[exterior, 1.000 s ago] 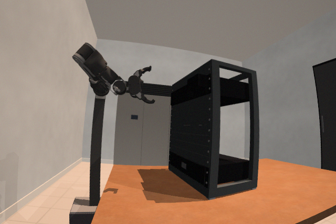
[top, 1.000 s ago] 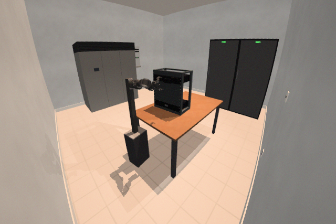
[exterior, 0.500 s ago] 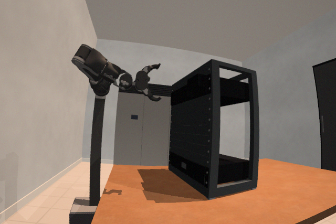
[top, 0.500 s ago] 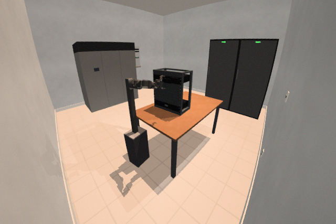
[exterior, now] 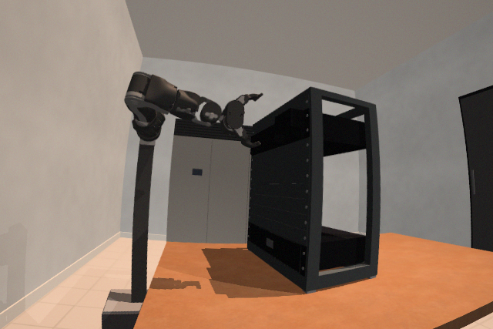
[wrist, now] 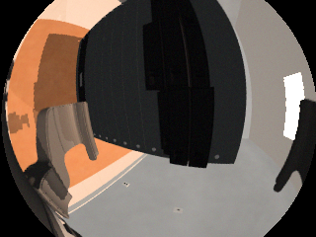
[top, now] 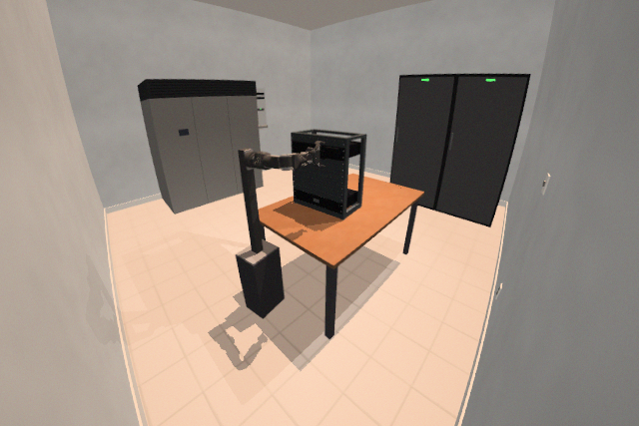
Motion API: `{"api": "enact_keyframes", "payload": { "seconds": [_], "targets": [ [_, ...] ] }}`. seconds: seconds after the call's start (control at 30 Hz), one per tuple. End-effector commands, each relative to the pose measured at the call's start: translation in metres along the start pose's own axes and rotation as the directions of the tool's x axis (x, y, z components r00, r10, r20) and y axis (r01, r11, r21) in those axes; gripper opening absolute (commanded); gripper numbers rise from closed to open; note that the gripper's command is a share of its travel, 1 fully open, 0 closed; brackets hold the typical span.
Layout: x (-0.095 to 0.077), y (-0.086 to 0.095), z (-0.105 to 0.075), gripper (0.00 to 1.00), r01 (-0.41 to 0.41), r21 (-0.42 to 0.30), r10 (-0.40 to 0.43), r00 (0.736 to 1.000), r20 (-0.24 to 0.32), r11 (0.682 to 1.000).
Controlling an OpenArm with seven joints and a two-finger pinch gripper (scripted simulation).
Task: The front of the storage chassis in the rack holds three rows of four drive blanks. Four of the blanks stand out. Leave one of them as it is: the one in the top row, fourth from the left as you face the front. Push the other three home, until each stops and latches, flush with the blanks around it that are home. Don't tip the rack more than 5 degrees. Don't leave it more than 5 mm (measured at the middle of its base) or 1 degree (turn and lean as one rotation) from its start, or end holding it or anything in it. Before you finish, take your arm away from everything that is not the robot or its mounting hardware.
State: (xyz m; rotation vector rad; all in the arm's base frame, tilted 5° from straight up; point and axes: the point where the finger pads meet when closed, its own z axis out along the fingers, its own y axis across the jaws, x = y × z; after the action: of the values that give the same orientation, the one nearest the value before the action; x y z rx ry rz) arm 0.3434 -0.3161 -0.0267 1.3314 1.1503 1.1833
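The black open-frame rack (top: 359, 175) (exterior: 312, 198) (wrist: 113, 79) stands upright on the orange table (top: 350, 235) (exterior: 397, 277) (wrist: 39, 59). The storage chassis (exterior: 278, 128) sits in its top slots, front facing the arm. In the wrist view, darker blocks (wrist: 178, 93) stand proud of the rack's front; I cannot tell the single blanks apart. My gripper (top: 316, 154) (exterior: 256, 119) (wrist: 172, 146) is open wide and empty. It is level with the chassis, right at its front face, lower fingertip close to the chassis's bottom edge. Whether it touches is too dark to tell.
Another black unit (exterior: 274, 246) fills the rack's bottom slot. The arm's column stands on a dark pedestal (top: 261, 276) off the table's left edge. A grey cabinet (top: 201, 153) and two black cabinets (top: 459, 143) stand along the far walls.
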Motion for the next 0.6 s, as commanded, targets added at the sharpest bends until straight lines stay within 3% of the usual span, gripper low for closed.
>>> {"api": "enact_keyframes", "payload": {
  "seconds": [0.0,0.27,0.57],
  "targets": [
    [0.001,0.003,0.0,1.0,0.006,0.001,-0.006,1.0,-0.008,1.0],
    [-0.003,0.005,0.013,1.0,0.006,0.001,-0.006,1.0,-0.009,1.0],
    [-0.003,0.005,0.015,1.0,0.006,0.0,-0.006,1.0,-0.009,1.0]
  ]
}}
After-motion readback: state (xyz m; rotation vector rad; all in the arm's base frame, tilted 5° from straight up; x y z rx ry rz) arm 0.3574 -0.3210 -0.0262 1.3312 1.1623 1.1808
